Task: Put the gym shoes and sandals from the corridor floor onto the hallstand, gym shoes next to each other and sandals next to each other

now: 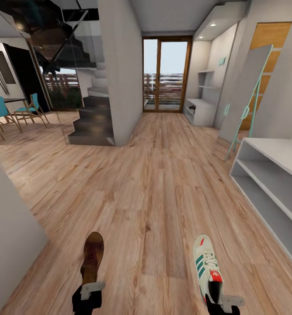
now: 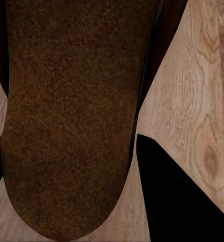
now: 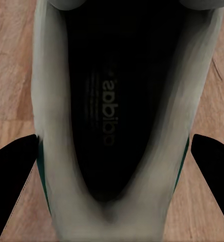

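Observation:
A dark brown sandal hangs low over the wood-grain corridor floor, with my left gripper shut on its heel end. Seen from the left wrist, the sandal spans the gap between the dark fingers. My right gripper is shut on the heel of a white gym shoe with green stripes and a red tongue patch. The right wrist view looks into that shoe's opening, a finger on each side. The hallstand, with wall shelves above it, stands far ahead on the right.
A similar low white unit with two open compartments runs along the near right wall. Beyond it a tall grey panel with a teal frame leans on the wall. A staircase and pillar stand left of the corridor, a glass door at its end.

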Controlling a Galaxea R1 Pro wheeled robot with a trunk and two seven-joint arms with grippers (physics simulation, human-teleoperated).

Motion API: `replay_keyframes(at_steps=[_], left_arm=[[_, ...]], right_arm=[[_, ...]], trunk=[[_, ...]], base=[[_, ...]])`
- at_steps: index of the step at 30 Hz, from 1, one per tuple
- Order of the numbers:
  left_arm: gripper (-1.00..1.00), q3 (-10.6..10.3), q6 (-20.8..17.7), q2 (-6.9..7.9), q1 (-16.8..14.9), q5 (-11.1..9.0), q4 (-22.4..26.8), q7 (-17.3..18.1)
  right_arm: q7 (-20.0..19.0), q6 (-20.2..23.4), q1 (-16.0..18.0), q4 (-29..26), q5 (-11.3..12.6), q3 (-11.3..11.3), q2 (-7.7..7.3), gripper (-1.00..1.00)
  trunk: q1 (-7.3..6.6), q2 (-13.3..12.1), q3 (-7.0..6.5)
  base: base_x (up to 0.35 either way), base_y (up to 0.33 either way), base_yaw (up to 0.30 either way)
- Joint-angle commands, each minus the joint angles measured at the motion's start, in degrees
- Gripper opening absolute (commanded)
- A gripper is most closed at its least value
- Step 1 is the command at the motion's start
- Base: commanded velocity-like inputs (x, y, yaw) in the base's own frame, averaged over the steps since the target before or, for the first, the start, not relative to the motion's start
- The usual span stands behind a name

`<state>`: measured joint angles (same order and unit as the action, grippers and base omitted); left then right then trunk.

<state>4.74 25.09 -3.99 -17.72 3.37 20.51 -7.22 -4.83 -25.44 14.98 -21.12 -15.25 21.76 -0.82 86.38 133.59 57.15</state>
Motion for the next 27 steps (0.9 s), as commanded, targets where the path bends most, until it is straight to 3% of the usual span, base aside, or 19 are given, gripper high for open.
replay_keyframes(at_steps=[1,27], left_arm=[[-1.00,0.36,0.14,-0.06,-0.04,0.58,-0.03,-0.09],[-1.00,0.36,0.14,-0.06,-0.05,0.58,-0.03,-0.09]], right_arm=[[-0.43,-0.22,0.05,0.03,-0.22,0.48,0.03,-1.00],[-0.41,-0.22,0.05,0.03,-0.22,0.48,0.03,-1.00]], trunk=[[0.02,0.02,0.05],[0.02,0.02,0.05]], base=[[0.336,0.000,0.000],[0.336,0.000,0.000]])
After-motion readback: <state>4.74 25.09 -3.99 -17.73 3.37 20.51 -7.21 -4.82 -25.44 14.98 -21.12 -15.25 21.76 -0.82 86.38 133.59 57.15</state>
